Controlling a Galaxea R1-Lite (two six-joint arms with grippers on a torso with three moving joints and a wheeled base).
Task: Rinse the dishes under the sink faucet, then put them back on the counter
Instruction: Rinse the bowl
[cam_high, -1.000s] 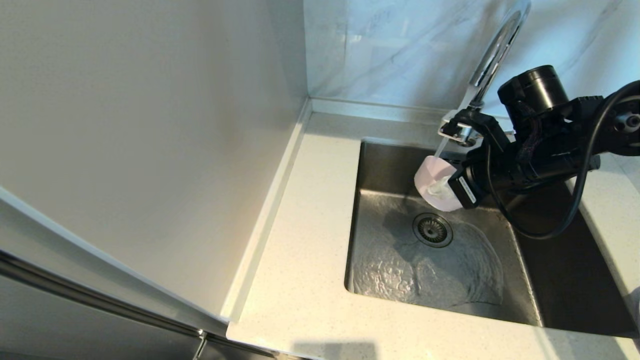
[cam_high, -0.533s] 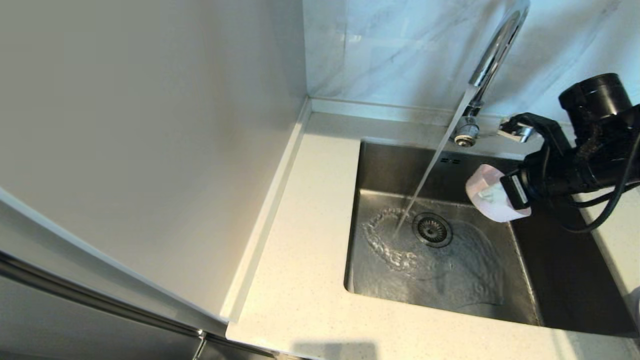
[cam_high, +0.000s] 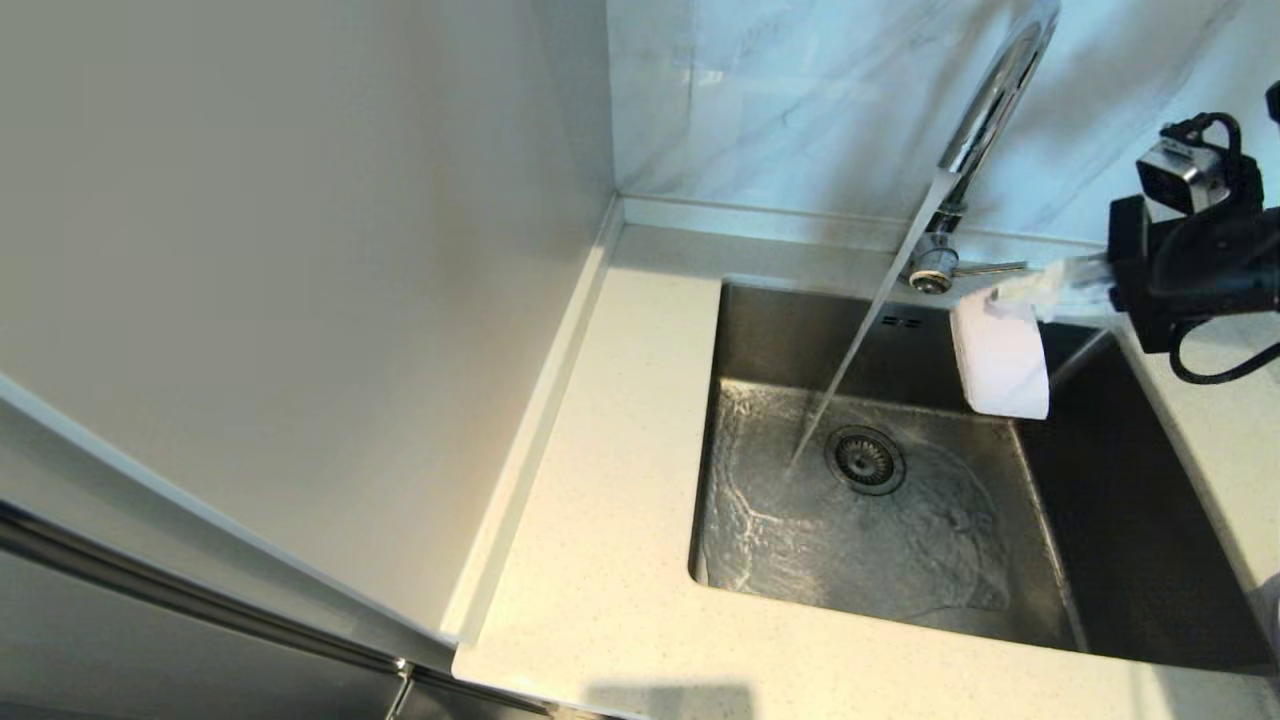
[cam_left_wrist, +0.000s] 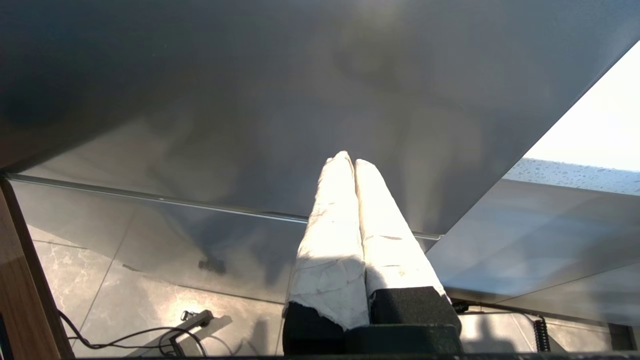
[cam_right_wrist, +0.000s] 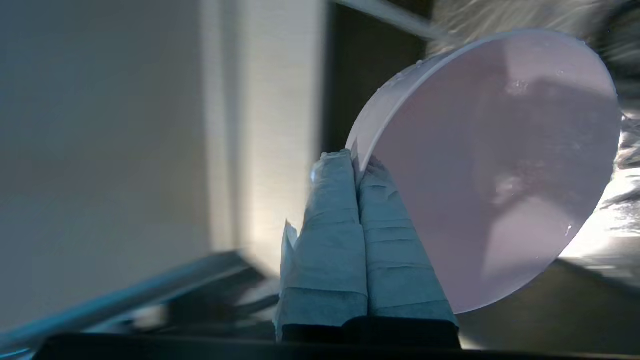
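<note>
Pincer on our right arm (cam_right_wrist: 352, 165) is pressed together on the rim of the lilac-pink bowl (cam_right_wrist: 500, 165), gripping only the edge so both faces stay bare for rinsing. Bowl (cam_high: 1000, 355) hangs on edge over the right side of the sink (cam_high: 1080, 520), clear of the water stream (cam_high: 850, 370); we judge tilting it lets drips fall into the basin, not on the desk (cam_high: 600, 560). Rinse of this piece looks done; next we likely carry it to the desk at right. Thin edge grip is wet, so slip risk. Left pincer (cam_left_wrist: 354, 162) sits parked above desk level, fingers together, holding nothing. Farther back, faucet (cam_high: 985, 110) runs, water pooling near the drain strainer (cam_high: 865, 460).
</note>
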